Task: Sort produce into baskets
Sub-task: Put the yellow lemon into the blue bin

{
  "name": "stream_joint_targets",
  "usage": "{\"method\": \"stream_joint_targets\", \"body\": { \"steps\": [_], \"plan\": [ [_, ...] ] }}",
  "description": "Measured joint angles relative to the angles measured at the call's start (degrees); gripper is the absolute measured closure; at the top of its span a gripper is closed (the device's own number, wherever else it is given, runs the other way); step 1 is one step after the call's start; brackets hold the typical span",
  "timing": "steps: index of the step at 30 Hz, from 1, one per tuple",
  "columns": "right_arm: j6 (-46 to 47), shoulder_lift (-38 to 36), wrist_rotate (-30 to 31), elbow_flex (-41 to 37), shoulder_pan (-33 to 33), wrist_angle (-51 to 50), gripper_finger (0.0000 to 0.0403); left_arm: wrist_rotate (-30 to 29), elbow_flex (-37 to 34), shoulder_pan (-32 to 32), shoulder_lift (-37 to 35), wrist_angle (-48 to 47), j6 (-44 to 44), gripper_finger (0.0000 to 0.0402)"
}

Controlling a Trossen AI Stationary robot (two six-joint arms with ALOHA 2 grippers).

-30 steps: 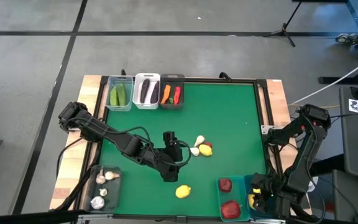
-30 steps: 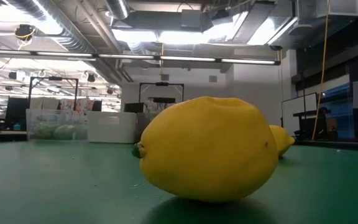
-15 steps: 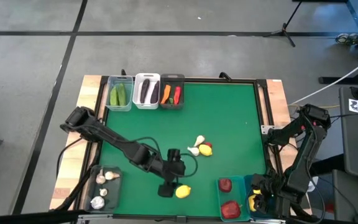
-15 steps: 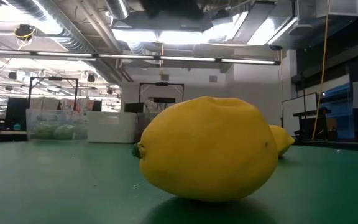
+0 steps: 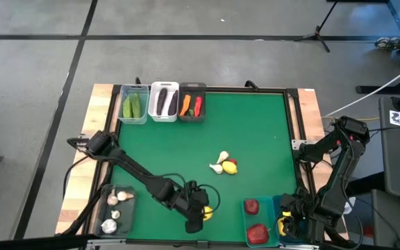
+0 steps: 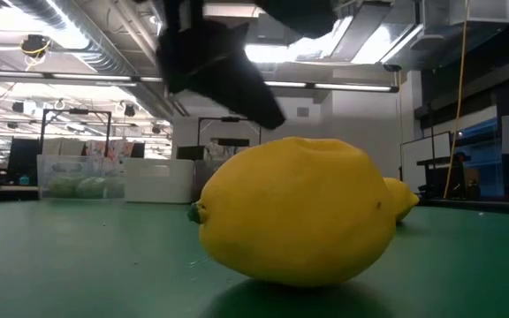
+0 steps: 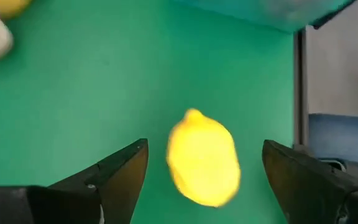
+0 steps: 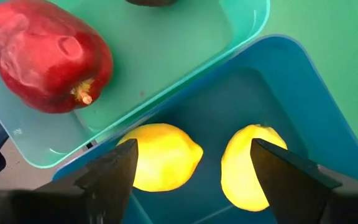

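A yellow lemon point(image 7: 204, 160) lies on the green mat near the table's front edge, also seen in the low view point(image 6: 294, 212) and partly under my arm in the high view point(image 5: 207, 212). My left gripper point(image 7: 205, 149) hangs open just above the lemon, slanting down, one finger on each side and apart from it; its dark fingers point(image 6: 224, 66) show over the lemon. My right gripper point(image 8: 192, 149) stands open over the blue basket point(image 8: 291, 81) at the near right, where two lemons point(image 8: 160, 155) lie on the floor.
Three baskets at the far left hold cucumbers point(image 5: 134, 105), eggplants point(image 5: 163, 102), and a carrot with a chili point(image 5: 192, 105). A dark basket with garlic point(image 5: 115, 208) sits near left. Red fruits lie in the teal basket point(image 5: 257, 223). Garlic and a lemon point(image 5: 223, 164) lie mid-table.
My left gripper has gone toward the table's near edge and down toward the lemon, rolling as it went; it now shows above the lemon in the low view. The lemon has kept its place.
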Motion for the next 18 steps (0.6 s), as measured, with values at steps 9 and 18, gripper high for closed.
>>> {"method": "stream_joint_targets", "body": {
  "steps": [9, 18],
  "plan": [
    [-0.04, -0.02, 1.83, 0.02, 0.0, 1.37, 0.0091, -3.59, 0.56, -2.47, 2.89, 0.15, -5.48, 0.0094],
    [-0.07, -0.04, 2.63, 0.02, 0.0, 1.99, 0.0091, -3.18, 0.56, -1.54, 6.91, 2.12, -2.66, 0.0094]
  ]
}}
